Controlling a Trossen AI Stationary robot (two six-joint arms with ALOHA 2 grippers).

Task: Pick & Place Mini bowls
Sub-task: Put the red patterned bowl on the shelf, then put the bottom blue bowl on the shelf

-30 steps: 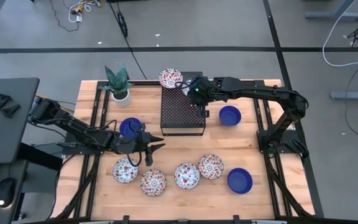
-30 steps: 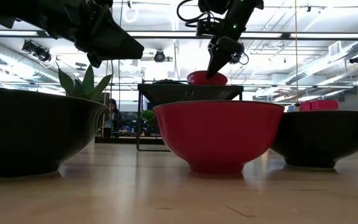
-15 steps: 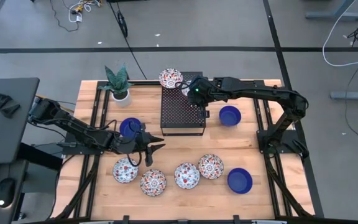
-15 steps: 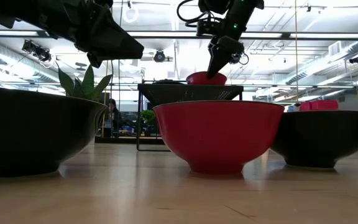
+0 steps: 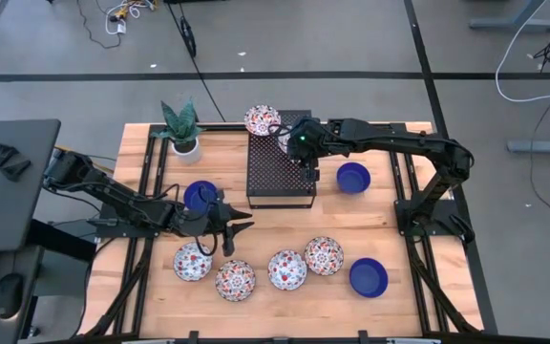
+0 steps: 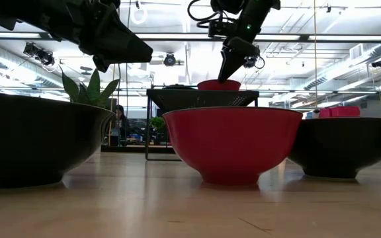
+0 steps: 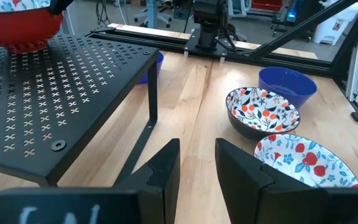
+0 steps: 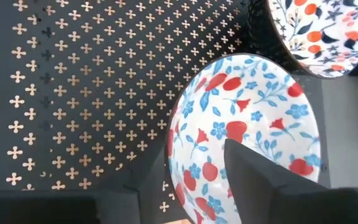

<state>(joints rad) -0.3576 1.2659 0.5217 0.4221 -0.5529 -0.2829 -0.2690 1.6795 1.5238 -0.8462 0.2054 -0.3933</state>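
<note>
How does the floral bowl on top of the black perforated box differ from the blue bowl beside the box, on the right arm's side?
The floral bowl is white inside with red and blue flowers; the blue bowl is one solid blue.
The floral bowl sits raised on the black perforated box; the blue bowl rests on the wooden table.
The right gripper hangs just over the floral bowl, jaws open; nothing is near the blue bowl.
Both are small, round and upright.

Red-and-blue floral bowl (image 8: 247,127), black box (image 8: 92,93)

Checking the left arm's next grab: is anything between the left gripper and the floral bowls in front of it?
Nothing visible: the left gripper faces two floral bowls across bare wood, with the black perforated box off to one side.
</note>
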